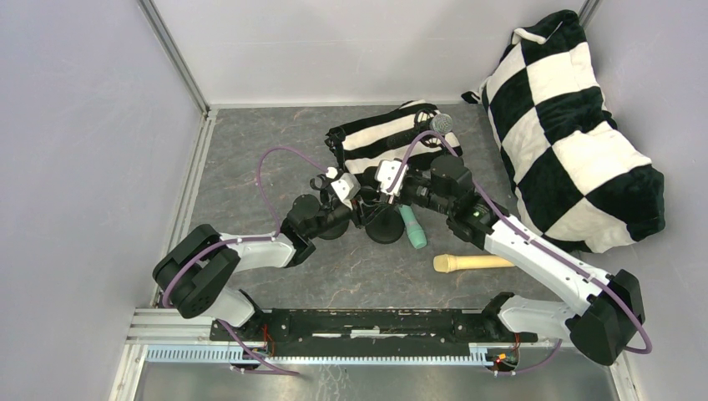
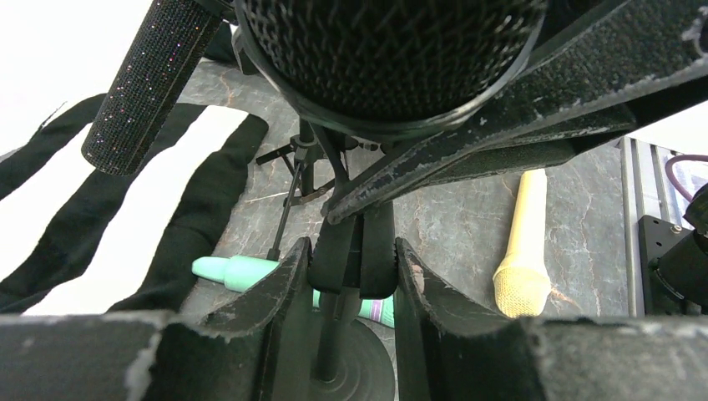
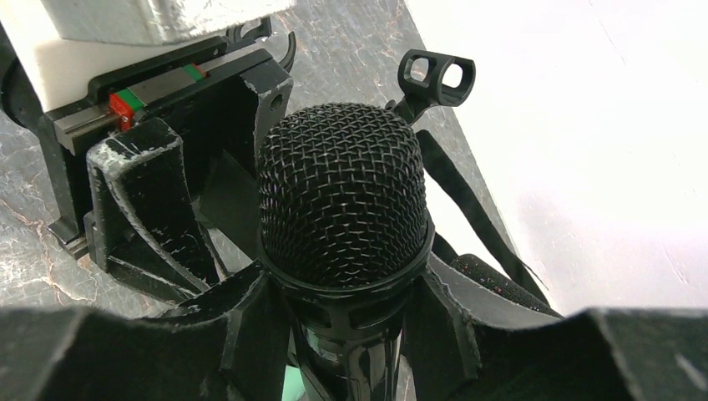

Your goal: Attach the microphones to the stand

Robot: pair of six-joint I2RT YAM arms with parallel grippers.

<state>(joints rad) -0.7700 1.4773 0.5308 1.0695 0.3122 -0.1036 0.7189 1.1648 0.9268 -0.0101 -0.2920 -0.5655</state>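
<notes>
1. I've got the stand (image 1: 386,229) mid-table, with my left gripper (image 2: 351,251) around its post.
2. The first microphone (image 1: 412,228) lies just right of the stand's base.
3. The second microphone (image 1: 472,262) lies further right, nearer the arm bases.
4. The third microphone (image 1: 440,124) is held in the stand's clip, above the bag (image 1: 371,134).
5. The pillow (image 1: 576,125) sits in the far right corner.

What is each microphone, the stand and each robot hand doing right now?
Black microphone: held in the right hand.
Right hand: shut on the black microphone.
Left hand: shut on the stand.
Stand: upright, one clip empty.
Mint microphone: lying on the table by the stand's base.
Cream microphone: lying flat on the table.
Silver-headed microphone: over the striped cushion, held in the stand's clip.
</notes>
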